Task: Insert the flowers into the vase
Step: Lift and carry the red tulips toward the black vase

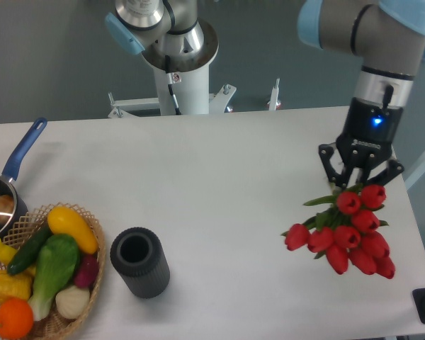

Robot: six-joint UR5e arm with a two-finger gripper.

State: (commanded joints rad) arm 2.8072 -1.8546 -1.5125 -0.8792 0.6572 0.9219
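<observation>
Pan: sits at the 9 o'clock edge of the table, blue handle angled up toward 1, well clear of any flower traffic.

Basket: down at 8 o'clock, packed with toy vegetables, and its rim lies just beside the vase. A wide swing of the bunch on approach could brush the produce.

Vase: dark ribbed cylinder at about 7 o'clock, mouth open and facing up, nothing in it yet. It looks light and stands free, so a sideways push from stems or leaves could tip it or slide it into the basket.

Flowers: over at 4 o'clock, well apart from the vase, red buds hanging low and fanned toward 7, stems running up into the fingers. The buds appear to lead and the stems point up, so the bunch likely needs turning before the stems can enter the mouth; going in as it hangs would jam the heads on the rim.

Gripper: at 3 o'clock, pointing down, fingers closed narrow around the stem ends. The hold looks to be near the very tips, so the heavy heads could swing or slip out on a fast traverse.
</observation>
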